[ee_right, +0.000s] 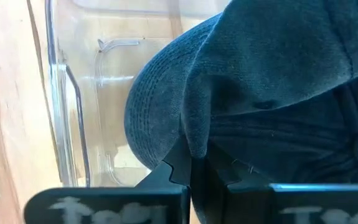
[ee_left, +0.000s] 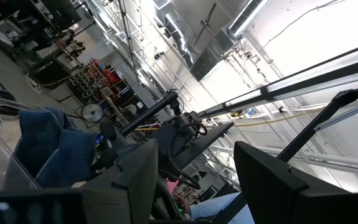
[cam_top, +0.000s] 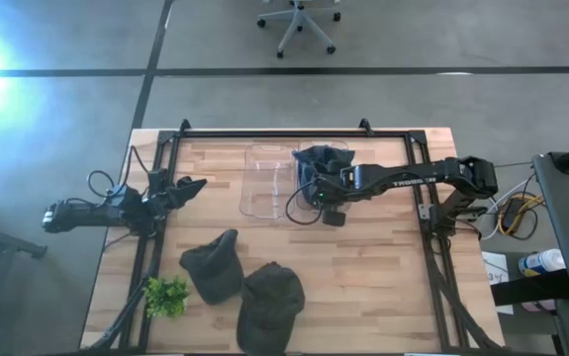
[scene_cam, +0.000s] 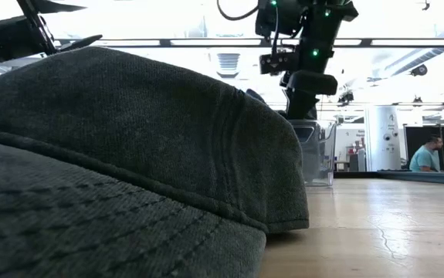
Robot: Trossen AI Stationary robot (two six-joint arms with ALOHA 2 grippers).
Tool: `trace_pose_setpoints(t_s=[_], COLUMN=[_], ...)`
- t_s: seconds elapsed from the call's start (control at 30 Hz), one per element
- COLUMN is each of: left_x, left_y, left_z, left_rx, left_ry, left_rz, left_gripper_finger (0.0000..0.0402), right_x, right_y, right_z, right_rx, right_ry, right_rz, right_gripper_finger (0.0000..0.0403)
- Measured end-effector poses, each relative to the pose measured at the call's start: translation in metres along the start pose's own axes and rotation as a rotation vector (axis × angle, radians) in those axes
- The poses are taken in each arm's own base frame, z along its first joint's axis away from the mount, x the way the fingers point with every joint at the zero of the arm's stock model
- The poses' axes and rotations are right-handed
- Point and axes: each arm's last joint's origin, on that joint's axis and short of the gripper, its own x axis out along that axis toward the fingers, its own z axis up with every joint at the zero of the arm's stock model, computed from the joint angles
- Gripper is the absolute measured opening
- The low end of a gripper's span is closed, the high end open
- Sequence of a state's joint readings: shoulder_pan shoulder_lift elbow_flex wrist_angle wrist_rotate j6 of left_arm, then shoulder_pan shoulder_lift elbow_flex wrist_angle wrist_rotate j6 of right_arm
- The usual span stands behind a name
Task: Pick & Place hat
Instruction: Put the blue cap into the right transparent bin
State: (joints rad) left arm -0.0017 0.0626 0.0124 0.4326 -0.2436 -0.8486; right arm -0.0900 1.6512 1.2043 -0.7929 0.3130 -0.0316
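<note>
A dark blue hat sits in my right gripper over the right end of a clear plastic bin. In the right wrist view the hat fills the right part of the frame above the bin's floor. Two more dark hats lie flat on the table's near half, one left of the other; one of them fills the low view. My left gripper waits open by the table's left edge, holding nothing. My right gripper is shut on a fold of the blue hat's cloth, pinched between the two fingers near the stitched brim. The hat bunches around the fingers above the bin; whether it rests on the bin's wall, I cannot tell.
A small green plant sprig lies near the table's near left corner. A black frame runs round the table's far and side edges. Bare wood shows on the near right. A person sits in the room beyond.
</note>
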Motion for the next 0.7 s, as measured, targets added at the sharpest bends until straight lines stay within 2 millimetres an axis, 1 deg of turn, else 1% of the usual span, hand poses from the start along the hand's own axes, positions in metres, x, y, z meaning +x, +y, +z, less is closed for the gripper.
trace_pose_setpoints(t_s=[0.13, 0.23, 0.37, 0.53, 0.7], left_x=[0.000, 0.000, 0.000, 0.000, 0.000], left_y=[0.000, 0.000, 0.000, 0.000, 0.000], left_z=[0.000, 0.000, 0.000, 0.000, 0.000], left_rx=[0.000, -0.004, -0.010, -0.011, -0.011], left_ry=[0.000, 0.000, 0.001, 0.006, 0.013], left_rz=[0.000, 0.000, -0.001, -0.006, -0.012], left_gripper_finger=[0.0204, 0.0204, 0.0204, 0.0204, 0.0204], right_x=[0.002, 0.000, -0.009, -0.013, -0.023], right_y=[-0.005, -0.007, -0.010, -0.011, -0.015], right_z=[0.001, 0.005, 0.011, 0.013, 0.020], right_rx=[0.019, 0.032, 0.022, 0.032, 0.026], right_ry=[-0.013, -0.050, -0.101, -0.114, -0.135], right_rz=[-0.005, -0.006, -0.001, -0.005, -0.015], right_gripper_finger=[0.0009, 0.0022, 0.0069, 0.0136, 0.0186])
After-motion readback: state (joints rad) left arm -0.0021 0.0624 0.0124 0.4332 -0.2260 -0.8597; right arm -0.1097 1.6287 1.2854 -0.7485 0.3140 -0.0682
